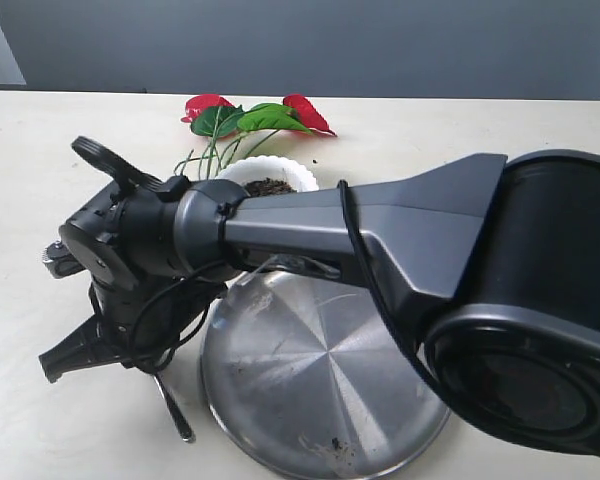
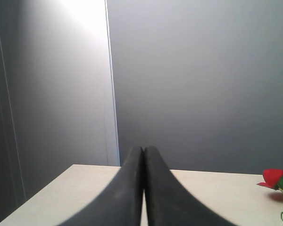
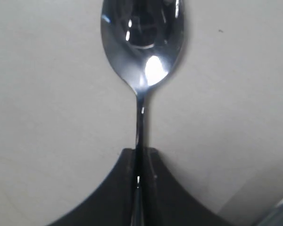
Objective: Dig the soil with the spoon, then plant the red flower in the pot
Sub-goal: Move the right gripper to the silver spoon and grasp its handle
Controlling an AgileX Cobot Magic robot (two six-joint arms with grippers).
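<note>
Your right gripper is closed narrow on the thin handle of the spoon, close behind the bowl. It is at the near left of the bench, just left of the plate. I cannot tell if the spoon lies on the bench or is a little above it. The handle is smooth and slim, so I think it can turn or slide between the jaws when the bowl pushes into the soil. The pot stands on the far side of the plate and looks small and light, so a sideways push may tip it or throw soil out. The flower lies just behind the pot, and the arm hides part of the pot's rim, so a wide swing can hit the leaves. The left gripper is closed and empty, not at the pot, so nothing steadies it.
</note>
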